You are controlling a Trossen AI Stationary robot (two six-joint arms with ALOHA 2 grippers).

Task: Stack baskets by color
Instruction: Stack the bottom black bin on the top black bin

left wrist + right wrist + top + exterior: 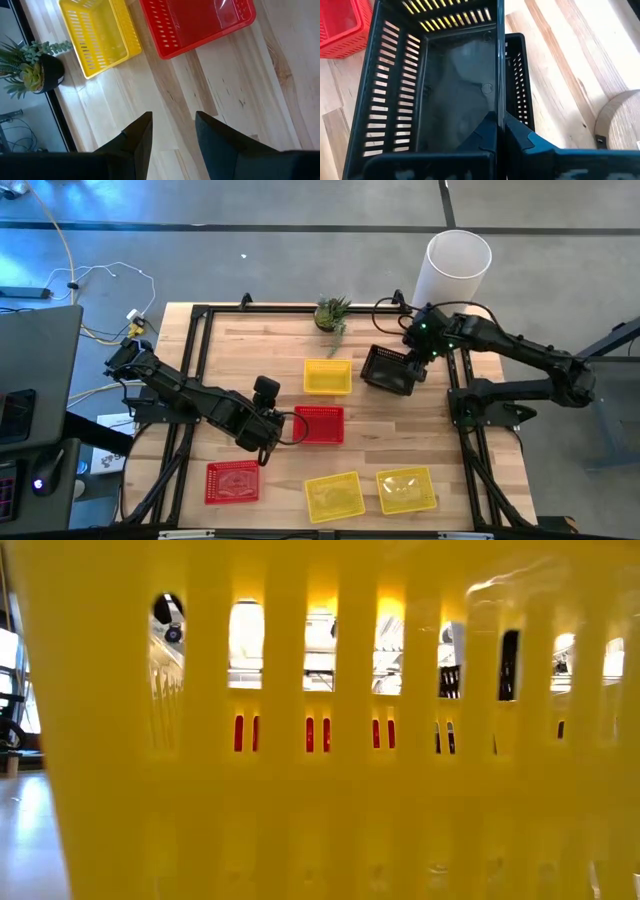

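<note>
Bench: pale wood planks, black metal frame round the edge. White cylinder: smooth, tall, off the far right corner.

Left arm lies across the left half, left gripper just beside the near-left of the red basket at mid-bench; fingers spread apart, holding nothing, bare wood between them.

Right gripper at the far right, fingers closed on one side wall of a black basket. That basket is tilted, near edge up; a second black basket sits partly under or beside it; cannot tell if nested.

Baskets are shallow rectangular plastic with slotted walls and smooth floors. Yellow basket far of the middle red one, long axis left-right. Second red basket near-left, long axis left-right. Two yellow baskets near-middle, and, side by side, both slightly skewed.

Plant: small spiky green, dark pot, far edge.

Low view is filled by a yellow slotted wall; red shows through the slots. Stack counts cannot be made out from above.
</note>
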